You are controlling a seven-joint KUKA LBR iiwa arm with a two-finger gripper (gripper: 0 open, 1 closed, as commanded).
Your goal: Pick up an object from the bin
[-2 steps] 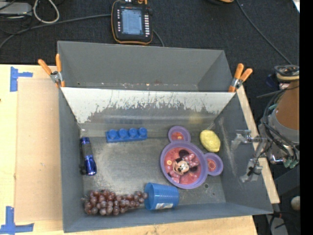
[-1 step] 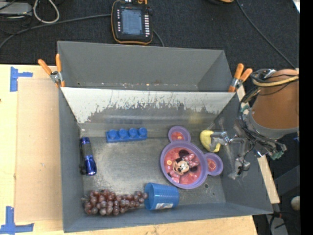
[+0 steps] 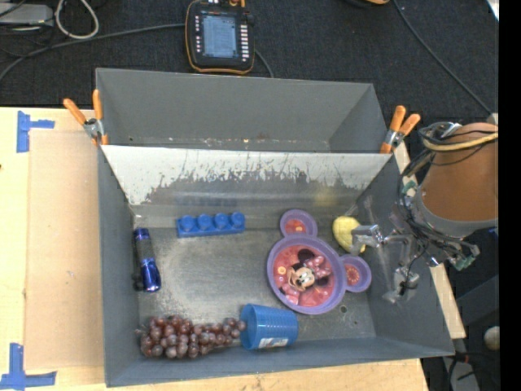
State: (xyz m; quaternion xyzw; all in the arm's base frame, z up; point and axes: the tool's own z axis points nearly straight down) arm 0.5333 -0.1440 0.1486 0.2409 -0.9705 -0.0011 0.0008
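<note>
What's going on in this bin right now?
A robot arm reaches in from the right to pick something out of the grey bin. Its gripper is low at the bin's right side, open and empty, beside a yellow thing and the purple Minnie plate. A blue cup, grapes, a blue block and a small blue bottle lie further left.

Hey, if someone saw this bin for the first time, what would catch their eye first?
Probably the purple mouse-eared plate with a cartoon mouse on it, right of the middle of the bin, with the robot's pincer close by at the right wall. Then the bunch of dark red grapes along the front wall, next to a blue cup lying on its side.
</note>
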